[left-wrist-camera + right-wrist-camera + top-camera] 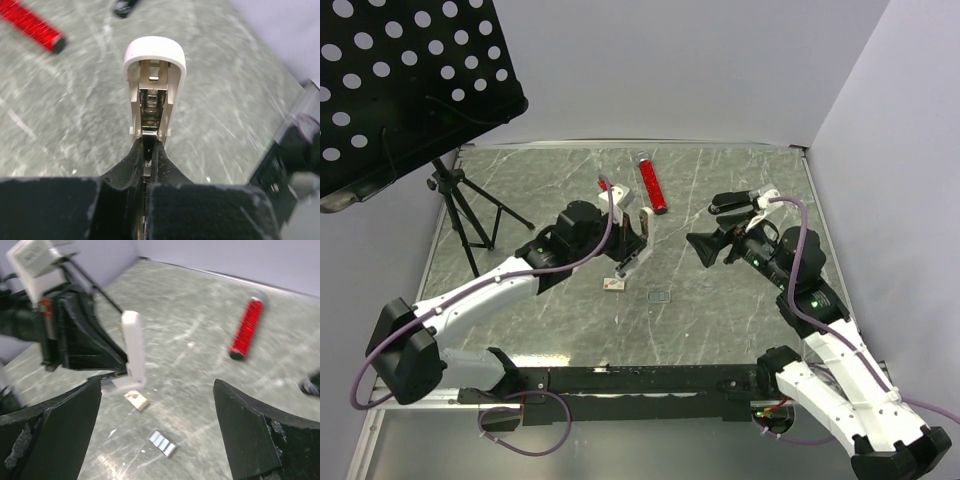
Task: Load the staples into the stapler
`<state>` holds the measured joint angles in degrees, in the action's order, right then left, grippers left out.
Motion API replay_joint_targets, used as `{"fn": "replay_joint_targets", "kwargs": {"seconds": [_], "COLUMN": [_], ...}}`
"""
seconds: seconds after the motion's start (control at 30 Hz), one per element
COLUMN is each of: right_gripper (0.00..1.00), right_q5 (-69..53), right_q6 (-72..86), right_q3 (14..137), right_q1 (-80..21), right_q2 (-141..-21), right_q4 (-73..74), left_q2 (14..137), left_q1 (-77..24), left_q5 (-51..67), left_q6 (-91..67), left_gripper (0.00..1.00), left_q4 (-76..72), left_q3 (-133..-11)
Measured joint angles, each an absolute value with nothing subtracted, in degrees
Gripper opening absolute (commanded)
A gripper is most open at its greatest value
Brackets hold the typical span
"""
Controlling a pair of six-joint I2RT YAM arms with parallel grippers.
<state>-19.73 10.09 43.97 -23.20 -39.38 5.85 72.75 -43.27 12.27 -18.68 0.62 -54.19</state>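
One stapler [154, 85] clenched in left tool [149, 150], right tool [711, 225] released, one staples strip [162, 443], one red tube [246, 327]

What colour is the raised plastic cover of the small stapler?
Off-white. The small stapler's rounded plastic cover shows best in the left wrist view.

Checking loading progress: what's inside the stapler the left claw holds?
Inside the stapler a metal channel shows; its lower end is hidden between the left claw fingers. The staples lie on the table, outside it.
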Motion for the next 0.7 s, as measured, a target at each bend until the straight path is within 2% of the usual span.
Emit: {"fn": "replay_joint_targets", "kwargs": {"seconds": [0.33,0.47,0.7], "right_gripper": [1.00,0.99,0.99], "right_q5": [-7.73,-6.85,-7.09], "right_q6": [15.18,16.34,17.12], "right_q3": [38.41,36.40,34.48], "right_q1": [-23.20,-23.20,-23.20], "right_q2": [-36.10,-35.40,-34.52], "right_q4": [9.91,10.20,10.85], "left_q2": [79.46,83.81,90.50], "left_q1": [-49.43,-52.62,-55.48], "left_q5": [-10.66,-20.01,-29.32], "left_q6": [-30.20,-35.42,-42.98], "left_gripper": [0.01,0.01,0.01], "left_q4": [2.90,5.17,8.34], "left_q3": [-54.22,-54.35,-54.41]}}
